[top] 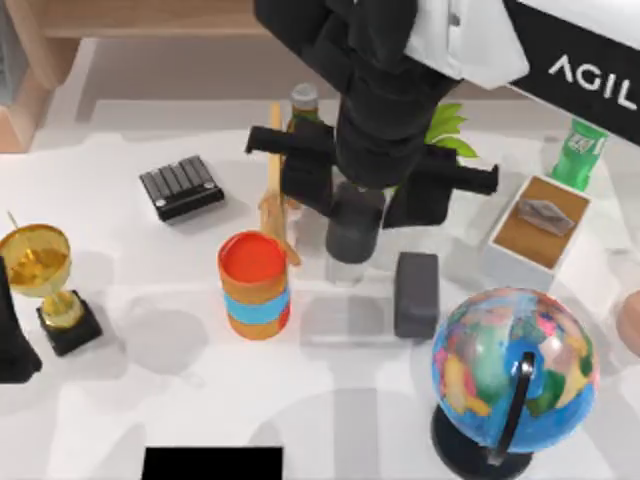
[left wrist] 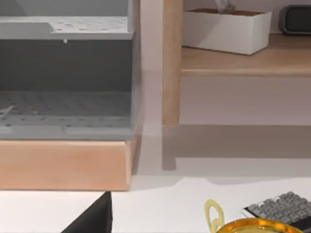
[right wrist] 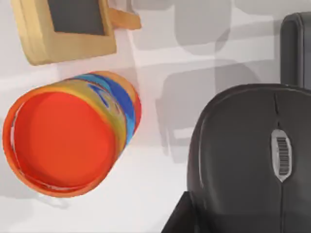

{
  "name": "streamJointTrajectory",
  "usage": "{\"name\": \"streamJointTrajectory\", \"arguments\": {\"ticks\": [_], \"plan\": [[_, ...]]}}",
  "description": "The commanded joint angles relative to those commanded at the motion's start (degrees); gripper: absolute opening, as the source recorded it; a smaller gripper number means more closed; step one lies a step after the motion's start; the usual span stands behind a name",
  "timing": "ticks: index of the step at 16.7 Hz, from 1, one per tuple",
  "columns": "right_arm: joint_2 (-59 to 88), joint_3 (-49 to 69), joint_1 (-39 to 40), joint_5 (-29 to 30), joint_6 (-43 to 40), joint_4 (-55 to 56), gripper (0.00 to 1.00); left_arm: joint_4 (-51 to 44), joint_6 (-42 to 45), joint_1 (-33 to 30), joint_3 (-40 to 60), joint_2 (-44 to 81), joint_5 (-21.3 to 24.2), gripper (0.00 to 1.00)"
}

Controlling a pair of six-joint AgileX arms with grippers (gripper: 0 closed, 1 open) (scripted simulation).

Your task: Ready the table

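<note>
A black mouse [right wrist: 252,165] looms closest in the right wrist view, raised off the table [top: 150,400] with the right gripper [top: 356,212] closed on it above the middle of the white tabletop. The AgileX arm covers much of the table's far middle, hiding most of a bottle [top: 303,100] and a green plant [top: 447,130]. Just beside the mouse stand an orange cup [top: 255,285], a small wood-framed blackboard [top: 274,180] and a dark grey block [top: 415,292], leaving little room around it. Bare tabletop lies along the near edge between a black rectangle [top: 212,463], cut off there, and the globe [top: 515,365] at the near right. A tissue box [top: 540,220] and green bottle [top: 578,155] sit far right. The left gripper [top: 8,340] is parked at the left edge beside a gold trophy [top: 45,270], cropped; I cannot tell whether it is open or closed.
</note>
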Motion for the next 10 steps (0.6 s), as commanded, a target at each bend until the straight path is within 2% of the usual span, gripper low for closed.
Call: {"name": "streamJointTrajectory", "arguments": {"ticks": [5, 10], "plan": [[5.7, -4.4, 17.1, 0.0, 10.6, 5.7, 0.0, 0.0, 0.0, 0.0, 0.0, 0.0, 0.0, 1.0], [11.0, -7.3, 27.0, 0.1, 16.7, 9.9, 0.0, 0.0, 0.0, 0.0, 0.0, 0.0, 0.0, 1.0]]}}
